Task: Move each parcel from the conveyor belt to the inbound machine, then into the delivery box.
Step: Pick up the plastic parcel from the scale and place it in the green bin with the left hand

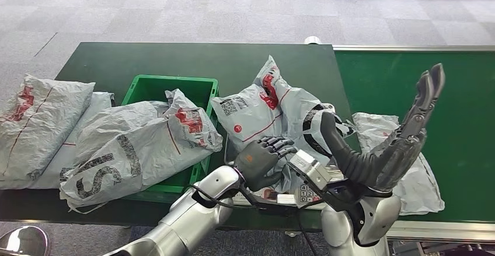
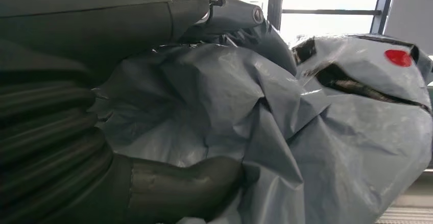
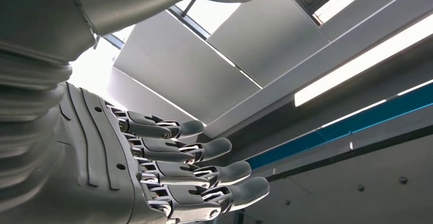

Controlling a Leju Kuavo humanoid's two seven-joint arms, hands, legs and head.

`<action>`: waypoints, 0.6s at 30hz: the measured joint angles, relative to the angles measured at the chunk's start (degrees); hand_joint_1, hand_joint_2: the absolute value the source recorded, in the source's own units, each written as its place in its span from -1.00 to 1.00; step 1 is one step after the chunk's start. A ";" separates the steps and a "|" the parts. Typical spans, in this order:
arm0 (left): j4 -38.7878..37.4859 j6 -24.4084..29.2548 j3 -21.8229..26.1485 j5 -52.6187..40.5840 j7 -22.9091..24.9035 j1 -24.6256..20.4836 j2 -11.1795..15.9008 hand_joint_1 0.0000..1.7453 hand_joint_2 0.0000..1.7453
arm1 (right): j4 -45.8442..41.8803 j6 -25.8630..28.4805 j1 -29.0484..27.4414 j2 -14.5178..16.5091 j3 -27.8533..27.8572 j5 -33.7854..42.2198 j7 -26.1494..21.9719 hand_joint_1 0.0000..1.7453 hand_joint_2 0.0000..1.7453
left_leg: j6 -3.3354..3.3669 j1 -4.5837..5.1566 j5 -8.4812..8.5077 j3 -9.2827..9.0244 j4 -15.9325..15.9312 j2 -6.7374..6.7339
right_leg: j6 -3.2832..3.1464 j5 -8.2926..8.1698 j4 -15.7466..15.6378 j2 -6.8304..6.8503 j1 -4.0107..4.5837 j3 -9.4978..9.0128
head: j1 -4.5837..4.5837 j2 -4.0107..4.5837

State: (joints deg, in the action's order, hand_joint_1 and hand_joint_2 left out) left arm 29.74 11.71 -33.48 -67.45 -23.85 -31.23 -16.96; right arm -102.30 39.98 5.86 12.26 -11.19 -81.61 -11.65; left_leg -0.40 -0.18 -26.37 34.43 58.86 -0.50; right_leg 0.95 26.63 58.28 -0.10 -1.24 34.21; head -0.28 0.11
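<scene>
Partly hidden: grey parcel under left hand point(image 1: 261, 160).

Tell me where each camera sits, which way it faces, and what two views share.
Head view: high on the body, looking down at the green table, green box and parcels; both arms show.
Left wrist view: behind the left hand, facing the grey parcel that it grips.
Right wrist view: behind the raised right hand, facing the ceiling.
Head and left wrist views share that parcel.

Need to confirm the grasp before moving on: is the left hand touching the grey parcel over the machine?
Touching. The left wrist view shows the left hand with its thumb pressed into the crumpled grey parcel.
</scene>
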 joint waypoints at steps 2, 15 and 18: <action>-0.46 -0.37 -0.48 -0.21 0.00 -0.26 -0.04 1.00 1.00 | 0.01 0.00 -0.06 0.01 0.00 -0.02 0.47 -1.00 1.00 | 0.00 0.00 0.00 0.00 0.00 0.00 | 0.00 0.00 0.00 0.00 0.00 0.00 | 0.00 0.00; -0.78 3.98 -2.34 0.87 1.24 -2.08 -0.14 1.00 1.00 | -0.02 0.02 -1.78 -0.02 0.02 -0.13 2.35 -1.00 1.00 | 0.00 0.00 0.00 0.01 0.00 0.01 | 0.00 0.00 0.00 0.00 0.00 0.01 | 0.00 0.00; 0.06 6.82 -2.34 0.15 2.79 -2.26 0.04 1.00 1.00 | -0.03 0.02 -1.92 -0.03 0.02 -0.26 2.52 -1.00 1.00 | 0.00 0.00 0.00 0.01 0.00 0.00 | 0.00 0.00 0.00 -0.01 0.00 0.02 | 0.00 0.00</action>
State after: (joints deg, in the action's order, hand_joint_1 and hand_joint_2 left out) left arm 29.80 18.53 -35.82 -67.30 -21.06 -33.49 -16.92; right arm -102.33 40.00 3.94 12.22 -11.17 -81.87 -9.13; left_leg -0.40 -0.18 -26.37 34.44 58.85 -0.50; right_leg 0.95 26.63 58.28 -0.10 -1.24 34.23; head -0.28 0.11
